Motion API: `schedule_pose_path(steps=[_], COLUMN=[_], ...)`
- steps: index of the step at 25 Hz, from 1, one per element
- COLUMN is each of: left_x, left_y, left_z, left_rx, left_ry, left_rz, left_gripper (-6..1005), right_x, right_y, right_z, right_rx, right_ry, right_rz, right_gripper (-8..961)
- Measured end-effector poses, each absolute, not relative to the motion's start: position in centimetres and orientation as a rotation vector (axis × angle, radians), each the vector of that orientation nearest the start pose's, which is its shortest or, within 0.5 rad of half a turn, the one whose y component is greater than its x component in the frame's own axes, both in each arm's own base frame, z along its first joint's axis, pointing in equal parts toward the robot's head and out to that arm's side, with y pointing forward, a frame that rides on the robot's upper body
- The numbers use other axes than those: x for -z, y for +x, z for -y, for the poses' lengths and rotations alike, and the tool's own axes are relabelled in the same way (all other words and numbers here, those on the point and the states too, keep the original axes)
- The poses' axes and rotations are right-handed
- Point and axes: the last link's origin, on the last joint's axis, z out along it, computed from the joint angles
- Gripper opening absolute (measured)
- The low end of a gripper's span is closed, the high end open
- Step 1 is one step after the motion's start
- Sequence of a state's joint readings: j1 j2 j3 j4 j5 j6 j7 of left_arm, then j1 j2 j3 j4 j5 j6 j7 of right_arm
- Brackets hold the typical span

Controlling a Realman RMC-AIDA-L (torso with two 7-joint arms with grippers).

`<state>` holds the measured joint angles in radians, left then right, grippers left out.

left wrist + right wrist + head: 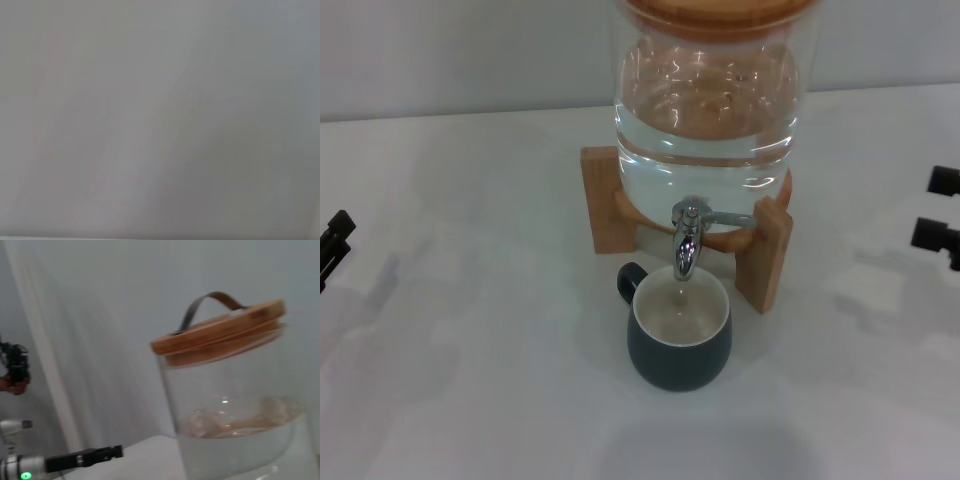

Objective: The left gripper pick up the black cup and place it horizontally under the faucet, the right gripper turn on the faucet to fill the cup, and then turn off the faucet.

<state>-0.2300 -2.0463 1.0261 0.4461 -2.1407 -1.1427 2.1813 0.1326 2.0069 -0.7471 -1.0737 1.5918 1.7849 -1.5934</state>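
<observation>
While both grippers sit cropped, black cup (680, 335) stands upright.

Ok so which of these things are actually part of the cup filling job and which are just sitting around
Part of the job:
- black cup, upright under the spout
- faucet
- glass jar of water
- left hand, at the table's left edge
- right hand, at the right edge

Just there:
- wooden lid
- wooden stand
</observation>
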Motion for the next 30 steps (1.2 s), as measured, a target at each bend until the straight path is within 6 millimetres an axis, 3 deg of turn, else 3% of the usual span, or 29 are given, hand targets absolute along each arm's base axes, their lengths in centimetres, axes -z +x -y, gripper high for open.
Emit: schedule_pose_path(steps=[15, 30], left_x=[-2.8, -2.1], left_y=[-36.1, -35.8], left_z=[-29.8, -29.7], left_rx=[0.832, 0.829], left_ry=[-1.847, -1.854], left_rz=[0.804, 0.796], left_gripper=[604, 603], right_x=[-7.3, -5.1], right_y=[24.9, 21.8], right_z=[-27.7, -29.0], right_rx=[-0.824, -0.769], right_ry=[-2.623, -2.691], right_rz=[-0.507, -0.452], right_gripper=[825, 826])
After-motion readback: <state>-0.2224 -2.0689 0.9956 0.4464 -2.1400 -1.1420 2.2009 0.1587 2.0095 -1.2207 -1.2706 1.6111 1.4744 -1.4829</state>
